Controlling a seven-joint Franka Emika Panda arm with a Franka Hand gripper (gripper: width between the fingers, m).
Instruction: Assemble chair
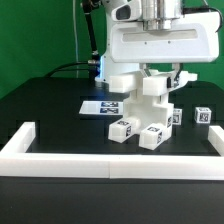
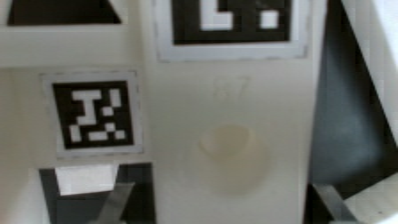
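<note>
Holds the tool clamped on an upright chair piece at the middle of the black tabletop. Shows its own tagged legs at 6 o'clock, and a small cube apart at 3 o'clock.

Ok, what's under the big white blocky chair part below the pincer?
The black table is under the white blocky chair part. The small white tagged blocks at its foot are its own legs; contact cannot be seen.

Green backdrop behind black table (evenly lit)
</note>
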